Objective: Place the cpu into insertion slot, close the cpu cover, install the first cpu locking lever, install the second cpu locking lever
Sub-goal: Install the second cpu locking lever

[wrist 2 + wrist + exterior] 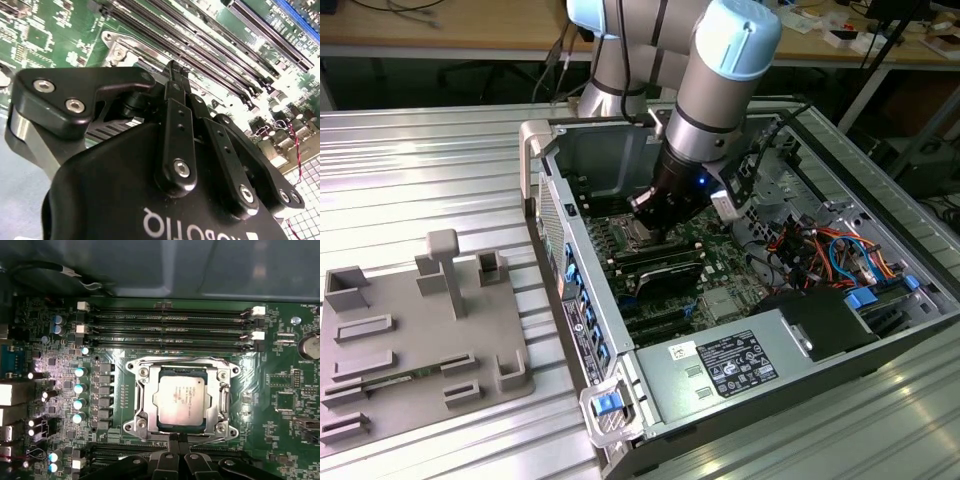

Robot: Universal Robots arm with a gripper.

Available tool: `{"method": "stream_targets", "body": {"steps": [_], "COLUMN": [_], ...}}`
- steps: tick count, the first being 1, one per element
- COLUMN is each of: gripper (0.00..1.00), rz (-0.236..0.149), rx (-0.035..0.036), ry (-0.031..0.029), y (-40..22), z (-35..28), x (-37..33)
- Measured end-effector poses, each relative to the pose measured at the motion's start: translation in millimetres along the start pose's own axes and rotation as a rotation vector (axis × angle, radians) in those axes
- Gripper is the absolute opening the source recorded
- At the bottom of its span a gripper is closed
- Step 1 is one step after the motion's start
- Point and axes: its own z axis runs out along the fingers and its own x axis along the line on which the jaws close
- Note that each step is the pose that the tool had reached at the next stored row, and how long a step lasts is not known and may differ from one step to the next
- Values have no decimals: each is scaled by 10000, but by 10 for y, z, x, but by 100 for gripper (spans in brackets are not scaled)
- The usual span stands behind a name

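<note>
In the exterior view the pincer (655, 215) hung low inside the open computer case (620, 340), just above the green motherboard (720, 262). In the first wrist view the cpu (178, 397) lay flat in the insertion slot (150, 396), with the cpu cover (218, 399) down around it. The pincer's fingertips (175, 440) were pressed together with nothing held, at the slot's edge beside the memory slots (170, 320).

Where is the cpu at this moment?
In the first wrist view the cpu sits in the insertion slot on the green board, framed by the cpu cover, between the black memory slots and the gripper.
</note>
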Motion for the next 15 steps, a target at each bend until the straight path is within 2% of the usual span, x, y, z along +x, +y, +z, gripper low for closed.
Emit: {"method": "stream_targets", "body": {"steps": [4,7,10,15], "gripper": [11,11,11,11], "rz": [0,-1,1,0], "rx": [-10,-12,-12,-30], "ry": [0,-1,-1,-1], "y": [4,9,11,13], "z": [45,64,74,92], "x": [100,224,285,343]}}
